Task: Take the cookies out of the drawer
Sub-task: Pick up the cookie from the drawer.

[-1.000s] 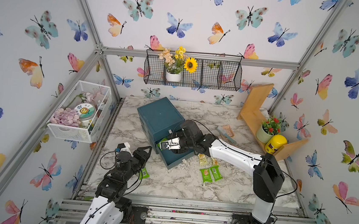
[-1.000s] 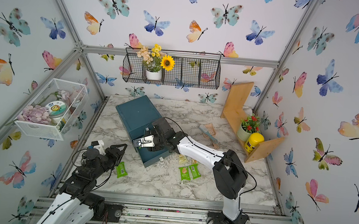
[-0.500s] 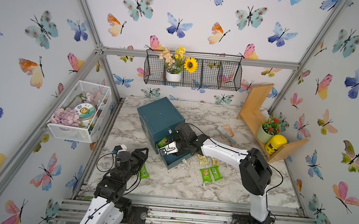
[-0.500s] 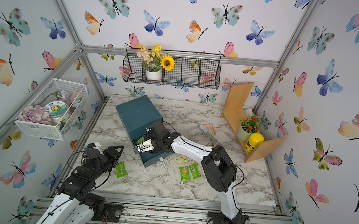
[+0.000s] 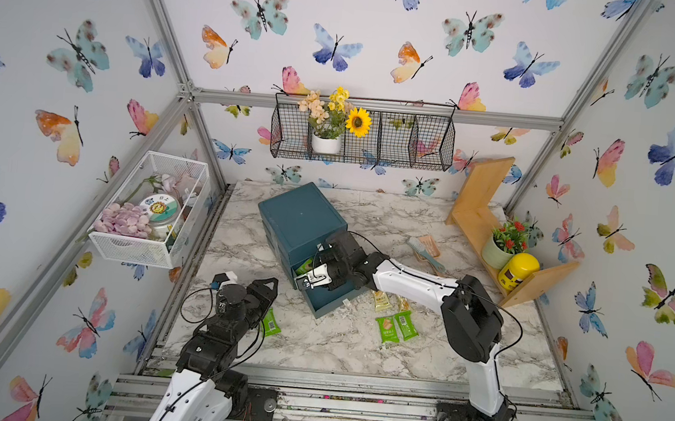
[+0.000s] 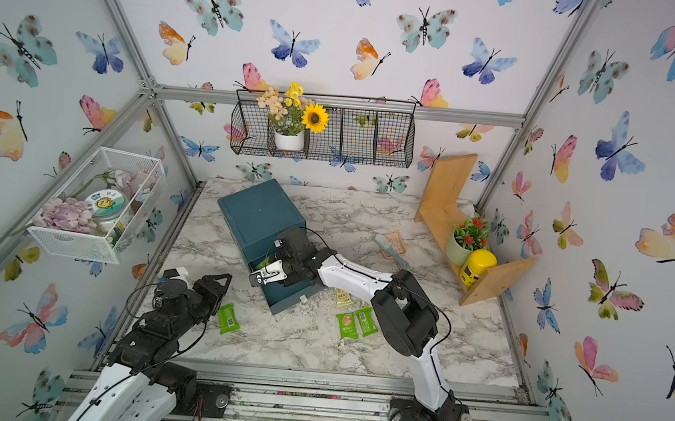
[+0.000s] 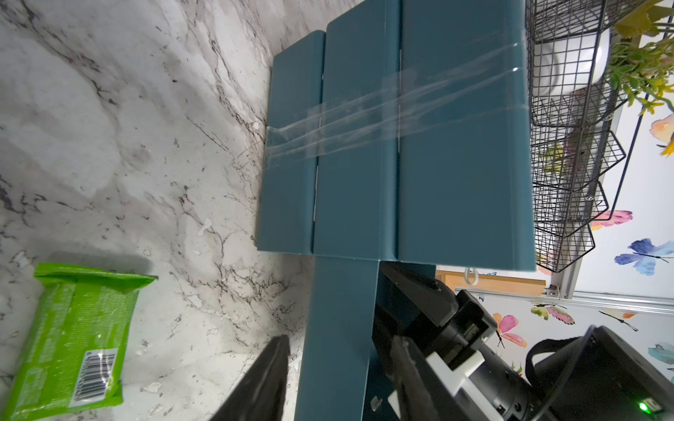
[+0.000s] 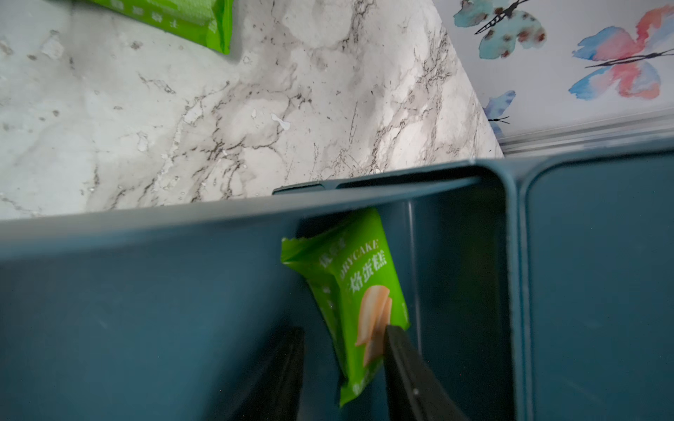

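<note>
Cookies show in both top views. A drawer [image 5: 334, 301] stands pulled out at the front of the teal cabinet [image 5: 301, 221]. The right gripper [image 5: 310, 278] reaches down into it, where a sliver of the leaning packet [image 5: 304, 265] shows green against the cabinet's face. More packets lie out on the marble table [image 5: 356, 355]. A green pair [image 6: 357, 325] and a pale yellow packet [image 6: 343, 297] lie just in front of the cabinet toward the right arm. A lone green packet [image 6: 228, 319] lies in front of it toward the left arm.

In the left wrist view, the left gripper [image 7: 339, 340] hangs near the cabinet's drawer, jaws modestly apart with nothing between them.

In the right wrist view, the leaning packet stands on edge against the drawer's wall, close to the cabinet's face. The jaws stand partly apart astride its lower end. One finger [image 8: 405, 364] is against its printed face and the other is clear of it, so there is no pinch yet.

The packet looks light, with slick, crinkly film over something brittle. The best hold is probably across the flat faces at mid-body, squeezed gently. A grip on the bare end seal could slip, and the packet may slide along the wall.
</note>
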Available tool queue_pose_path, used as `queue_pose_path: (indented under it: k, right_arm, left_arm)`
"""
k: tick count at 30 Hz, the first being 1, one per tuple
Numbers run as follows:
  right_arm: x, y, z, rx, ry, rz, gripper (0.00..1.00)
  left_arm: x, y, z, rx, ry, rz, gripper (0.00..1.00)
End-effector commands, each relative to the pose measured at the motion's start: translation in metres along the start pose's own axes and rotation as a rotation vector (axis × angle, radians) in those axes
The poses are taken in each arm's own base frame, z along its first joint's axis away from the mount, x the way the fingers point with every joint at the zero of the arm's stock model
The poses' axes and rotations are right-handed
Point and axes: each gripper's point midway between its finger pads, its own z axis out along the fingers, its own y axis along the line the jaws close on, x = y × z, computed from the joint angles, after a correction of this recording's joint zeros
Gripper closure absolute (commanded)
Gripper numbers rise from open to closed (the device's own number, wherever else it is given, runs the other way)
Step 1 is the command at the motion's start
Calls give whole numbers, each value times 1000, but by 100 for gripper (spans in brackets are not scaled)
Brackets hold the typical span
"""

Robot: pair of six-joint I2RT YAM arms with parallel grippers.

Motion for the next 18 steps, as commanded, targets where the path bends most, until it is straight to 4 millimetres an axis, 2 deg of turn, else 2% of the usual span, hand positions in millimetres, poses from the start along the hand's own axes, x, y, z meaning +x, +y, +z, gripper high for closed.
queue_pose_path:
  k: [1, 18]
  right_arm:
    - [-2, -6, 5, 10, -15, 8, 62]
    - [-1, 3, 13, -9, -14, 12, 86]
  left_arm:
    - [-8, -2, -4, -10, -35, 16, 50]
    - [-8, -1, -5, -18, -36, 15, 52]
